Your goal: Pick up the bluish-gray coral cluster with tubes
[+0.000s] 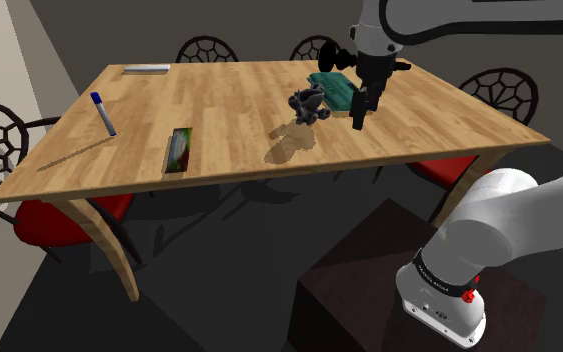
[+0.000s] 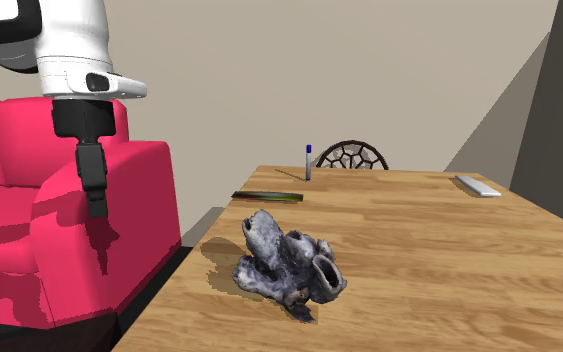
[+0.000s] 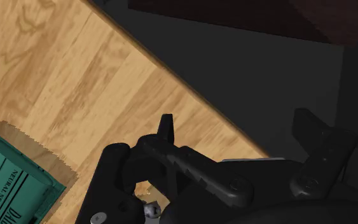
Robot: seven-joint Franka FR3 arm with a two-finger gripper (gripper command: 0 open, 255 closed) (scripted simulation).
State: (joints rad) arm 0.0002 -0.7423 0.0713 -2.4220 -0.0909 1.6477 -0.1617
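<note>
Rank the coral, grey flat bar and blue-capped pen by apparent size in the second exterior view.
1. coral cluster, largest, though nearest the camera.
2. grey flat bar.
3. blue-capped pen, smallest; both lie far off, so their real order is unsure.

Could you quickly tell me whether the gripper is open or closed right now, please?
Gripper: open, holding nothing; the coral cluster lies apart from it on the table.

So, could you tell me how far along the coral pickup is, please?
Nothing is done yet: the coral cluster lies untouched on the table. In hand: the open gripper hangs beside it, over the table's edge. Left: centre over the coral, descend, close and lift.
</note>
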